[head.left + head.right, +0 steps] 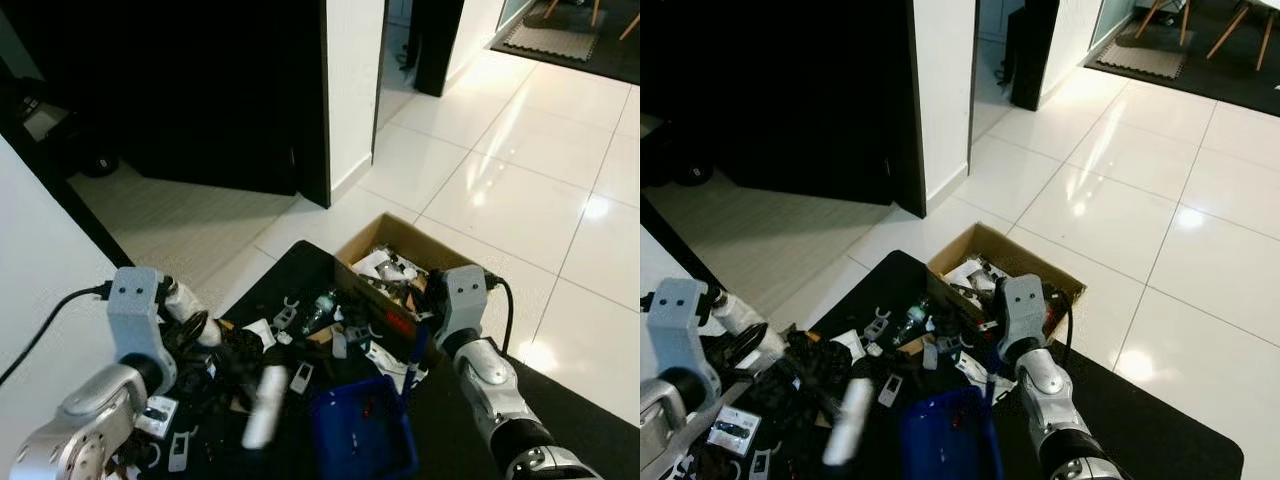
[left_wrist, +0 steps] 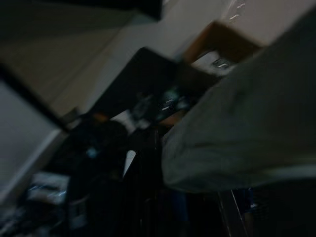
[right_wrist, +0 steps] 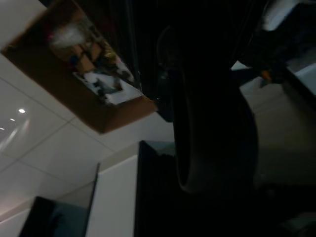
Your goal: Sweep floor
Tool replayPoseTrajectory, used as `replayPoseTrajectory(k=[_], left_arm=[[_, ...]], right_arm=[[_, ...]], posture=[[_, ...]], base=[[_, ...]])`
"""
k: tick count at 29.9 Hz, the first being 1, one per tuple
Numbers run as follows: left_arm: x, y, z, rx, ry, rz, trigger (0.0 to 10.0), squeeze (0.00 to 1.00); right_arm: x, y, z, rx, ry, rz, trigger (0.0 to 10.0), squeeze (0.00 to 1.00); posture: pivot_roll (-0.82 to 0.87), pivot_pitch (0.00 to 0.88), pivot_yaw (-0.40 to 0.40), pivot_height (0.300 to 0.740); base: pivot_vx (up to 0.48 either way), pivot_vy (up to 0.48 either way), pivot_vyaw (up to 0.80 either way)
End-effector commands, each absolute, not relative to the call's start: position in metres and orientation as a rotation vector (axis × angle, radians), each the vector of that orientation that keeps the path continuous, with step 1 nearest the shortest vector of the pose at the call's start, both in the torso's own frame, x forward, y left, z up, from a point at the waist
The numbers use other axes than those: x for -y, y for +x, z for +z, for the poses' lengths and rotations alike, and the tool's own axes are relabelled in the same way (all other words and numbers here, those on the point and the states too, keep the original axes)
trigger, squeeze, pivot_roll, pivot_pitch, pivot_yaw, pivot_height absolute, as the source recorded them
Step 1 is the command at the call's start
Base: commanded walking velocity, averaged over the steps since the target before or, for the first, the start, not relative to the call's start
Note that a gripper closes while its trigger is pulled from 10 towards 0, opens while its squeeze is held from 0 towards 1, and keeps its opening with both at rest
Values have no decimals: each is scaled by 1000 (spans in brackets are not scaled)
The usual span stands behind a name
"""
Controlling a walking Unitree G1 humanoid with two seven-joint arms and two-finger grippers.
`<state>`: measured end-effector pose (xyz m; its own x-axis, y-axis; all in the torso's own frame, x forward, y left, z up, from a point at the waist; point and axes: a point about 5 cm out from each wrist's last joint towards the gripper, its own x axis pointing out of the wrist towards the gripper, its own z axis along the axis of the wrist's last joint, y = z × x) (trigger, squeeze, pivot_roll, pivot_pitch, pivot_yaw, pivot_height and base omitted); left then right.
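Note:
A black mat (image 1: 300,265) on the white tiled floor is littered with several small scraps (image 1: 290,316) of plastic and paper. My left gripper (image 1: 235,365) is low over the litter, shut on a hand brush with a white handle (image 1: 264,405), which is blurred. The handle also shows pale and close in the left wrist view (image 2: 232,133). My right gripper (image 1: 420,352) is shut on the handle of a blue dustpan (image 1: 360,432), which rests on the mat just right of the brush. A few specks lie inside the pan.
An open cardboard box (image 1: 398,240) full of rubbish stands at the mat's far edge, just beyond the right gripper. A dark open doorway (image 1: 220,90) and a white wall end (image 1: 350,80) lie ahead. A white surface (image 1: 40,250) borders the left.

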<state>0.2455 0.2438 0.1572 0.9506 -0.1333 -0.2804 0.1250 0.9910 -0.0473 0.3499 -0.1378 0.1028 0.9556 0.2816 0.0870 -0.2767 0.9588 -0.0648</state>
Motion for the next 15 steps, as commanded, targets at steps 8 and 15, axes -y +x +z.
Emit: replayPoseTrajectory(k=[8,15], left_arm=[[-232,248,161,-217,-18,-108,10000,0],[-219,263,179,-113,-98,-64,10000,0]], right_arm=[[141,354,122,165,-4,277,10000,0],[149,359,142,214,45,239,10000,0]], posture=[[150,226,39,740],[141,214,37,740]], base=[[0,0,0],[0,0,0]])
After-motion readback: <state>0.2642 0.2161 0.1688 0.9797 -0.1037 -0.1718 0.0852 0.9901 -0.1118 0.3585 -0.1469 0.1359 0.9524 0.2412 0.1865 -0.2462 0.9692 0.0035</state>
